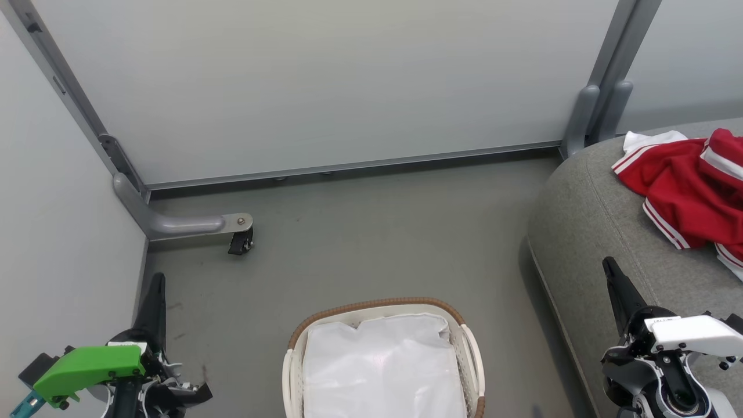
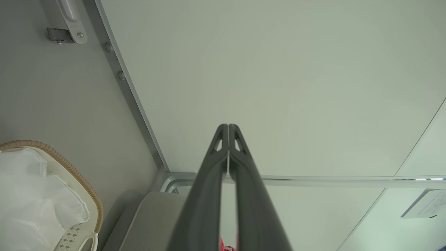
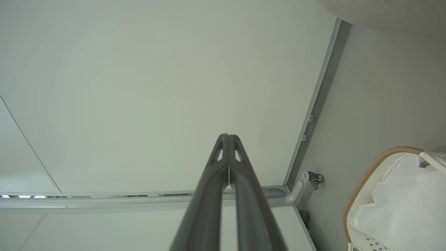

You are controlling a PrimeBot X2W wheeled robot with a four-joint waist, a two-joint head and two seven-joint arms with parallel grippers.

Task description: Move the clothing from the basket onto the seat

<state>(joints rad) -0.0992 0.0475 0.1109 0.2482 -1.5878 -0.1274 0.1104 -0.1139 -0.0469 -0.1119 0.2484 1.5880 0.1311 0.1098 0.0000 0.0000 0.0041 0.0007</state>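
Note:
Red clothing [image 1: 691, 186] with white stripe trim lies crumpled on the grey seat [image 1: 586, 220] at the right edge of the head view. The basket [image 1: 377, 304] stands on the floor at the bottom centre, and inside it I see only its white liner [image 1: 383, 366]. My left gripper [image 1: 157, 280] is shut and empty at the lower left, left of the basket. My right gripper [image 1: 608, 265] is shut and empty at the lower right, over the seat's front edge. Each wrist view shows its own fingertips pressed together, left [image 2: 228, 125] and right [image 3: 227, 135], with the basket's rim [image 2: 69, 167] [image 3: 369, 170] off to the side.
Pale partition panels [image 1: 325, 81] wall off the back and left. A grey panel foot with a black caster [image 1: 239, 239] juts onto the floor at the back left. Grey floor [image 1: 377, 232] lies between the basket, the panels and the seat.

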